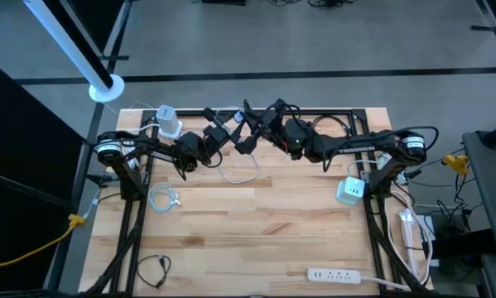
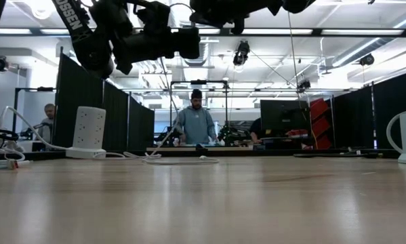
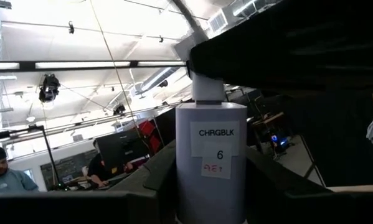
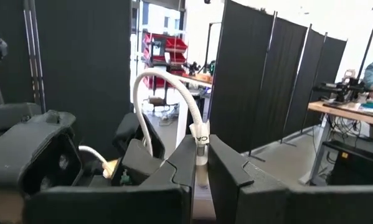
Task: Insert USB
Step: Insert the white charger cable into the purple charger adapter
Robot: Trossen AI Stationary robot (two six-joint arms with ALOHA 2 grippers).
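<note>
From my feed I see a pale butcher-block bench point(image 1: 256, 223) on a grey floor point(image 1: 314, 50), with black partition panels point(image 4: 267, 81) screening off the space behind it. Long fluorescent strips point(image 2: 365, 32) light a white ceiling hung with cables, and red shelving point(image 4: 167, 53) stands in a gap between the panels. Beyond the bench, I can see a person in a light hoodie point(image 2: 196, 122) standing at a far work table point(image 2: 209, 149) near a dark monitor point(image 2: 284, 118).

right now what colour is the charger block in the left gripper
White, with a label reading CHRGBLK; charger block shows best in the left wrist view.
</note>
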